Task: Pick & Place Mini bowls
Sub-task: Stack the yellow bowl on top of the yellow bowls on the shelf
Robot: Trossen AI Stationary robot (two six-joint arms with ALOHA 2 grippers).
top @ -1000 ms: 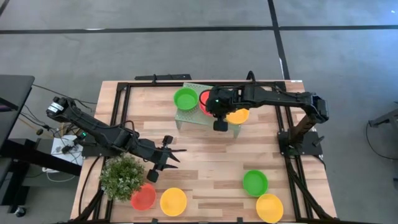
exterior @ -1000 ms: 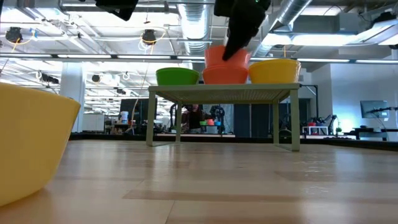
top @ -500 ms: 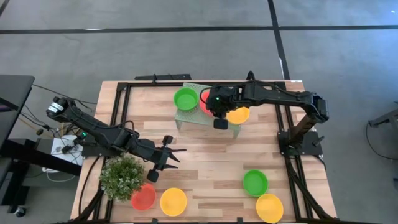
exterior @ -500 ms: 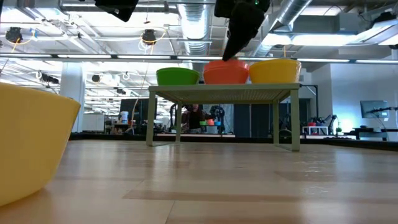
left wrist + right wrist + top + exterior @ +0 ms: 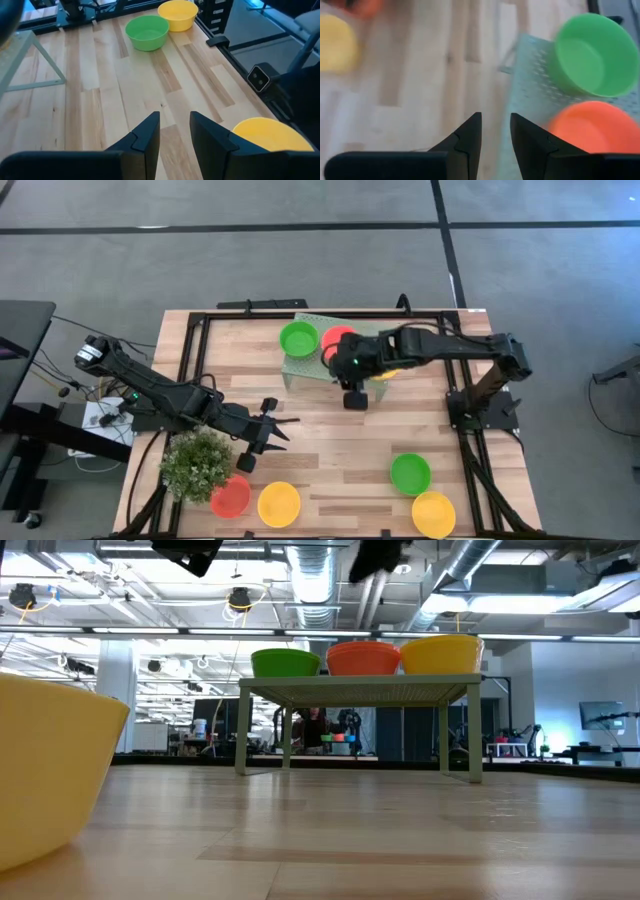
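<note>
Clearing the rack (image 5: 312,360). High view: right gripper (image 5: 354,393) beside rack, red bowl (image 5: 336,340) seated between green and yellow; lift straight. Right wrist view: fingers (image 5: 470,131) apart, empty. Left wrist view: left gripper (image 5: 174,131) open, idle.

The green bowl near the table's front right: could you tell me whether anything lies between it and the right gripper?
Nothing visible does. The right gripper hangs just in front of the rack, and bare wood runs from there to the green bowl.
</note>
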